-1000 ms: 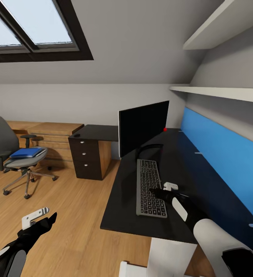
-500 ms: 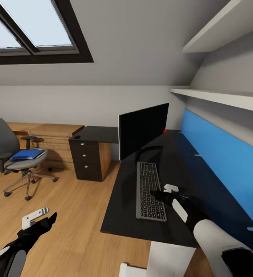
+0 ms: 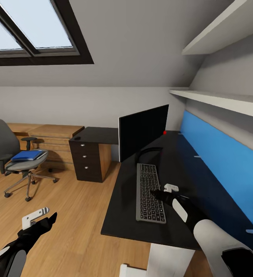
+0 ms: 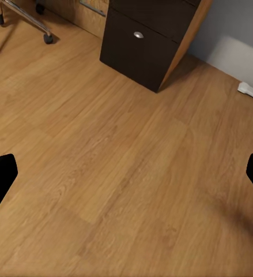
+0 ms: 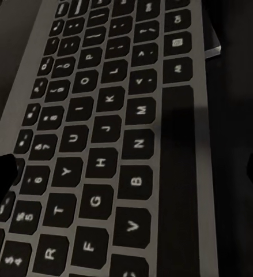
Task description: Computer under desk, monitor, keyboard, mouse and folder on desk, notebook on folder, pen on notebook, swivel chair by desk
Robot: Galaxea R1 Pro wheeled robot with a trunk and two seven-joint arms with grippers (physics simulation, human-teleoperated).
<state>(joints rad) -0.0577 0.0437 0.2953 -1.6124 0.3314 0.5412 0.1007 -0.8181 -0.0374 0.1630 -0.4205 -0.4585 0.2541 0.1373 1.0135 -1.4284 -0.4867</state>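
Right gripper [image 3: 156,193]: fingers apart, empty, directly over the keyboard [image 3: 150,186]. Keyboard lies flat on surface [image 3: 122,207], long axis running toward the monitor [image 3: 143,130]. Left gripper [image 3: 45,218]: fingers apart, over floor, well away.

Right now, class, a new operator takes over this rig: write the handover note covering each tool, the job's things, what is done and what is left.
Left tool: open, high above the wood floor.
Right tool: open, just over the slim silver-grey keyboard with black keys.
Done: wide black monitor and keyboard are on the long black-topped desk, side by side.
Left: bright blue folder lies on the grey swivel chair, which stands away from the desk.
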